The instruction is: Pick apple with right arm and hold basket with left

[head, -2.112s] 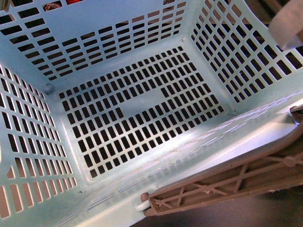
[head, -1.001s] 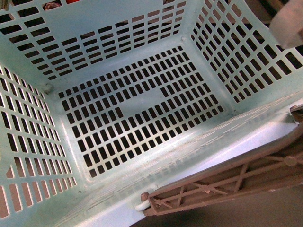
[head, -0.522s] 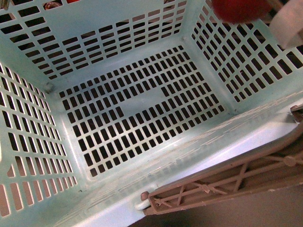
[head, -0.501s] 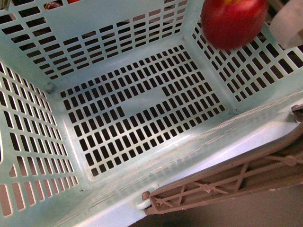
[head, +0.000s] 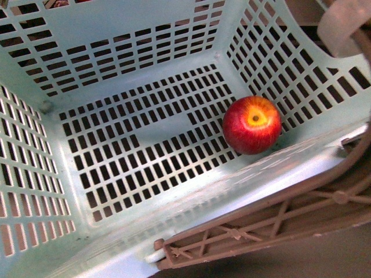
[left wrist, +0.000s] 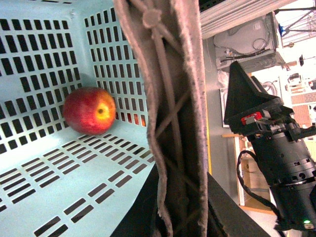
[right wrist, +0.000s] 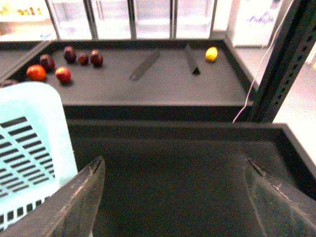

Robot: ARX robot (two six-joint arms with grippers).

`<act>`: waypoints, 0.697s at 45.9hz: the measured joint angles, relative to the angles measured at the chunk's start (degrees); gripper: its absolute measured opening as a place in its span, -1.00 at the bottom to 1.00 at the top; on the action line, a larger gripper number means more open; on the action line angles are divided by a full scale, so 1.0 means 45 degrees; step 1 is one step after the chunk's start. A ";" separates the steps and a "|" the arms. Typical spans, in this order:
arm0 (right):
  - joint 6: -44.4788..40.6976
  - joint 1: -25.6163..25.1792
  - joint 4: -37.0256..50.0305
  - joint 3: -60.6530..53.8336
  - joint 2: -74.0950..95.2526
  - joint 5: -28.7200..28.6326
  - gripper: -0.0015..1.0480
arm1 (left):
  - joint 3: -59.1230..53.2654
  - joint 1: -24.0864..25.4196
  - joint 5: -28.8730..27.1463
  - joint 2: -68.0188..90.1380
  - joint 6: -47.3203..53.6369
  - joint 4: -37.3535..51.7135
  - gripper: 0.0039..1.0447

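The red apple point(head: 252, 124), with a yellow-orange patch around its stem dimple, lies on the slotted floor of the pale mint-blue basket point(head: 110, 29), in the corner by the right wall. It also shows in the left wrist view point(left wrist: 89, 110). My left gripper point(left wrist: 180, 207) is shut on the basket's taupe-brown ribbed handle point(left wrist: 170, 98), which also shows in the front view point(head: 272, 223). My right gripper point(right wrist: 175, 197) is open and empty, its jaws wide apart above a dark shelf beside the basket wall point(right wrist: 29, 143). Neither arm shows in the front view.
In the right wrist view a dark shelf point(right wrist: 163, 74) at the back holds several small red and dark fruits point(right wrist: 63, 74) and a yellow fruit point(right wrist: 211, 54). A dark metal post point(right wrist: 284, 64) stands beside it. In the left wrist view my black right arm shows close by.
The apple came in from the upper right, dropped past the right wall and now rests on the basket floor. The basket has shifted slightly in view.
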 joint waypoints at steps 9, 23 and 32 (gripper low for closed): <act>-0.0024 -0.0476 0.1656 -0.2720 -0.1812 -0.0330 -0.28 | 0.0000 0.0000 -0.0078 0.0000 0.0000 0.0000 -0.84; -0.0044 -0.1418 0.1486 -0.4532 -0.3764 -0.1404 -0.96 | 0.0000 0.0000 -0.0044 0.0000 0.0000 0.0000 -0.84; -0.0039 -0.1656 0.0627 -0.5615 -0.5634 -0.1433 -0.96 | 0.0000 0.0000 -0.0049 0.0000 0.0000 0.0000 -0.84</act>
